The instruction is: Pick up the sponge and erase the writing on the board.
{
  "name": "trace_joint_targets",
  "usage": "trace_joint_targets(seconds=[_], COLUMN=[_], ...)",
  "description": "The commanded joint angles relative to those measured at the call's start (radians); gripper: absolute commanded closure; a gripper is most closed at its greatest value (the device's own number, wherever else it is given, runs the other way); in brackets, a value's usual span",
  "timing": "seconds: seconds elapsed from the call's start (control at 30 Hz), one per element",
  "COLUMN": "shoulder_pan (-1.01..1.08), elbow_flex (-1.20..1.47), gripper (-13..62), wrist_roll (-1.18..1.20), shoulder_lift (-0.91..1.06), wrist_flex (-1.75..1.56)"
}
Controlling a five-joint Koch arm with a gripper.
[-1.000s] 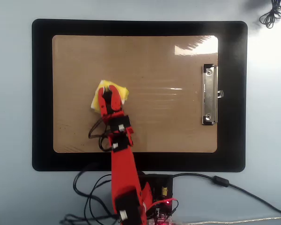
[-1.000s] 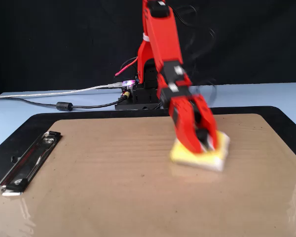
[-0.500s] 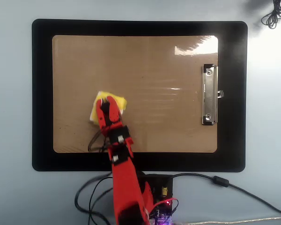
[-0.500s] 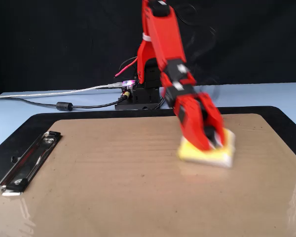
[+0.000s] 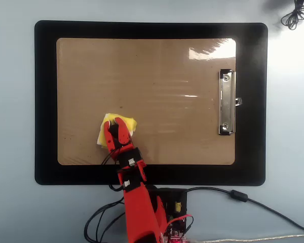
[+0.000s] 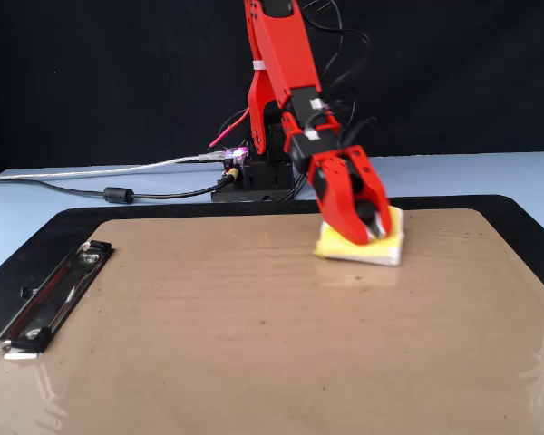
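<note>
1. In the overhead view, the red gripper (image 5: 116, 129) had its fingers closed on the sponge (image 5: 105, 132), pressing the soft yellow pad flat against the board (image 5: 167, 66) near its lower-left part, a posture suited to wiping. No writing showed on the glossy tan surface, so the erasing looked largely done. The silver clip (image 5: 226, 103) sat well apart, at the right. A black mat (image 5: 45, 101) lay beneath the board on the pale desk (image 5: 12, 101).

2. In the fixed view, the gripper (image 6: 370, 228) leaned down steeply onto the sponge (image 6: 381, 249), whose thick, squarish edge rested on the board (image 6: 208, 344). White glare streaked the smooth surface; the clip (image 6: 50, 299) lay flat at the left.
</note>
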Motion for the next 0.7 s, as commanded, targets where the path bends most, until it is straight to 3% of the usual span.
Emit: trace_joint_targets(seconds=[0.0,0.17,0.23,0.37,0.4,0.57,0.67], shoulder_pan=[0.009,0.15,0.184,0.187,0.186,0.176,0.166], elbow_flex=[-0.048,-0.423,-0.316,0.052,0.028,-0.54,-0.426], gripper=[57.0,57.0,57.0,57.0,57.0,57.0,57.0], wrist_roll=[0.031,0.075,0.121,0.147,0.147,0.143,0.143], shoulder_lift=[-0.02,-0.451,-0.411,-0.018,-0.046,-0.62,-0.506], wrist_flex=[-0.017,-0.129,-0.192,-0.213,-0.21,-0.239,-0.229])
